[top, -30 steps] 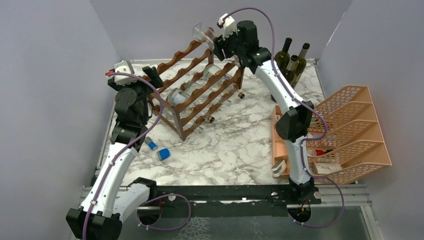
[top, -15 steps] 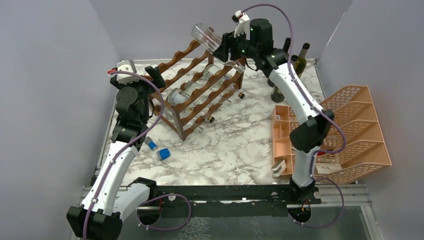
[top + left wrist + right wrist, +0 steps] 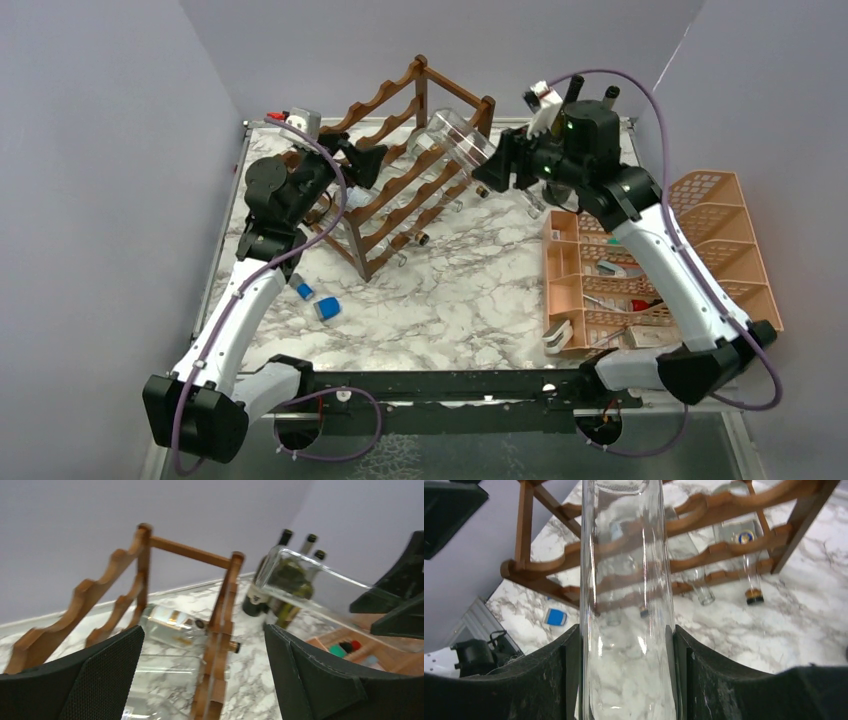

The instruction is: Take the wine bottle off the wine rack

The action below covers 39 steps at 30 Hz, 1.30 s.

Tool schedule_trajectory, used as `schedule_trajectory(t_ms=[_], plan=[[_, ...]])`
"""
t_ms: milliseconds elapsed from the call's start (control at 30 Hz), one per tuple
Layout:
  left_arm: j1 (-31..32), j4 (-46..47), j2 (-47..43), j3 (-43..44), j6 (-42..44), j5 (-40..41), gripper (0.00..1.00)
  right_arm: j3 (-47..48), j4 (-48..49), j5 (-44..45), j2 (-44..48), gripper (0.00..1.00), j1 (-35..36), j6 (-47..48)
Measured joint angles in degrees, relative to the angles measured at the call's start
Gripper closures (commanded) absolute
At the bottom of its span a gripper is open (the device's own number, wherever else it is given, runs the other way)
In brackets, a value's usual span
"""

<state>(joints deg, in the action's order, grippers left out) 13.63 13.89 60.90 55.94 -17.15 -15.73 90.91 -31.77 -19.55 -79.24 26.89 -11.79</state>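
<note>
marble table (image 3: 470, 290); right end effector (image 3: 497, 168) holds wine bottle (image 3: 458, 138).

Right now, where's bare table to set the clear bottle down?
Widest bare marble: between the wine rack and the orange organiser, down to the near edge. Crowded: the back-right corner with the dark bottles, the rack's front where bottle necks stick out, and the small blue items near-left. The right pincer grips the clear bottle by the rack's right end.
</note>
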Motion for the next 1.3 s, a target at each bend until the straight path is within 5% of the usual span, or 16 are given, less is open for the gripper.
schedule_trajectory(t_ms=[267, 500, 767, 1033, 1300], plan=[[7.37, 3.89, -0.33, -0.04, 4.94, -16.0, 0.01, -12.81, -7.48, 2.84, 12.7, 0.96, 0.0, -0.15], [23.74, 1.86, -0.55, -3.65, 19.5, -25.7, 0.01, -16.06, -14.16, 2.05, 14.67, 0.98, 0.0, -0.15], [41.44, -14.01, 2.49, 0.37, 43.5, -17.18, 0.01, -19.89, -17.53, -4.17, 15.3, 0.99, 0.0, 0.48], [42.38, -17.75, 6.93, 1.09, 57.59, -8.87, 0.01, -23.61, -20.26, -9.4, 15.17, 0.99, 0.0, 2.21], [42.38, -13.88, 8.72, -6.78, 59.41, -6.12, 0.01, -24.65, -21.46, -14.58, 15.13, 0.99, 0.0, 4.61]])
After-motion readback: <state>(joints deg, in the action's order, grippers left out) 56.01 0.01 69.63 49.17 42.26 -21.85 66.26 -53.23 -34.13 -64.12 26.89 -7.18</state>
